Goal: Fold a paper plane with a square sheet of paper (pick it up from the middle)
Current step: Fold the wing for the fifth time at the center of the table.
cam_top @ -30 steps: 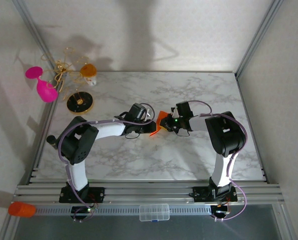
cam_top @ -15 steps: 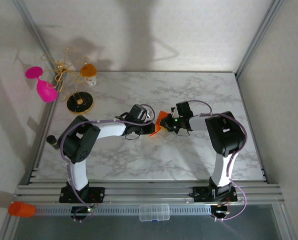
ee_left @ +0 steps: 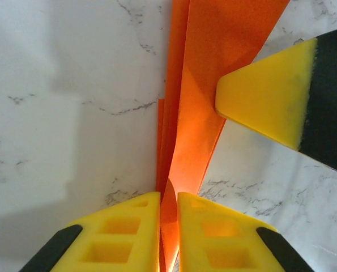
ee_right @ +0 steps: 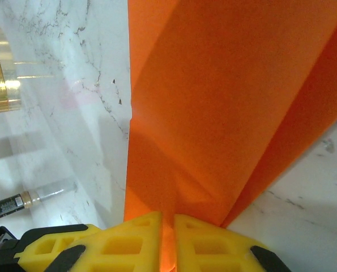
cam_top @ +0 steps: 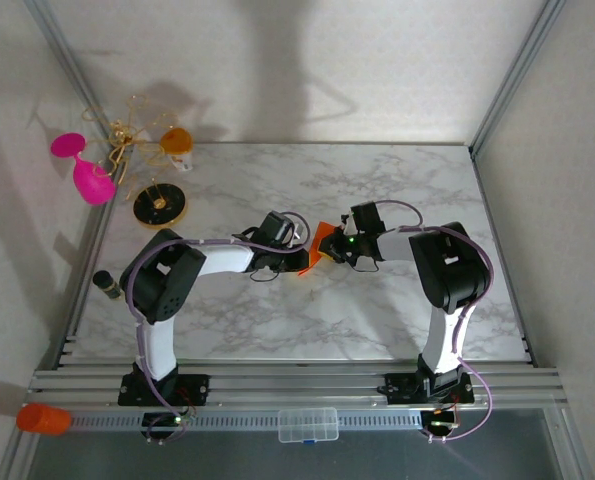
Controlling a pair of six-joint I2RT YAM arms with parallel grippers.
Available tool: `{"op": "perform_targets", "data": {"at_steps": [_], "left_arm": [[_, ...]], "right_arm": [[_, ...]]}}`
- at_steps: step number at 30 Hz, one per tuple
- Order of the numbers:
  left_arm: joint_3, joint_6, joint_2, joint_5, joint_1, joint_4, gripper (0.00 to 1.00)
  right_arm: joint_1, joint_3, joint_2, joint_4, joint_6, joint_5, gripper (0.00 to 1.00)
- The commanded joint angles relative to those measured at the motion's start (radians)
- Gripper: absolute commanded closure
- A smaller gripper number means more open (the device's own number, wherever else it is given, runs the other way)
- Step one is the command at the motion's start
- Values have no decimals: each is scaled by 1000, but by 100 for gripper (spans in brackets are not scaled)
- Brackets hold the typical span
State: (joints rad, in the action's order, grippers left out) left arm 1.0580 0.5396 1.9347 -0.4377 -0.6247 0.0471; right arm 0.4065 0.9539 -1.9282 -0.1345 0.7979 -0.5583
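Note:
The square sheet of paper (cam_top: 320, 238), bright orange and folded into a creased angular shape, is held at the marble table (cam_top: 377, 190) top near its middle, between both arms. My left gripper (cam_top: 299, 258) is shut on its left end; in the left wrist view the paper (ee_left: 213, 62) runs up from between the gripper's (ee_left: 168, 207) yellow fingers. My right gripper (cam_top: 332, 246) is shut on the other end, and its yellow finger (ee_left: 264, 102) presses the paper from the right. In the right wrist view the folded sheet (ee_right: 225, 96) fans out from that gripper (ee_right: 168, 221).
At the back left stand a pink goblet (cam_top: 82, 170), an orange-and-white cup (cam_top: 177, 143), a gold wire tangle (cam_top: 127, 130) and a black-and-gold disc (cam_top: 160, 205). A small dark bottle (cam_top: 105, 285) lies at the left edge. An orange cylinder (cam_top: 42, 418) and a clear box (cam_top: 308, 424) rest on the front rail.
My left gripper's fingers have closed in on the paper, and the left arm has moved slightly down. The right gripper has kept its grip and place.

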Motion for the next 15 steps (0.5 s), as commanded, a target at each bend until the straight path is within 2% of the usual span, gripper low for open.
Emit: {"op": "perform_targets", "data": {"at_steps": [1,4,7,10,15], "left_arm": [[-8,1,21,-7,-3,-37,84],[-2,-2,12,5,-4,-49,82],[20,-15,-35,67,-2,-89,73],[33,-19,-98,121,-1,-103,70],[29,23,-120,62,-6,-31,71]], "right_arm": [[21,-6,-100,20,-39,121,85],[21,-4,-102,22,-40,121,85],[21,-2,-104,28,-41,122,85],[21,0,-104,35,-44,125,85],[20,3,-104,39,-46,126,85]]}}
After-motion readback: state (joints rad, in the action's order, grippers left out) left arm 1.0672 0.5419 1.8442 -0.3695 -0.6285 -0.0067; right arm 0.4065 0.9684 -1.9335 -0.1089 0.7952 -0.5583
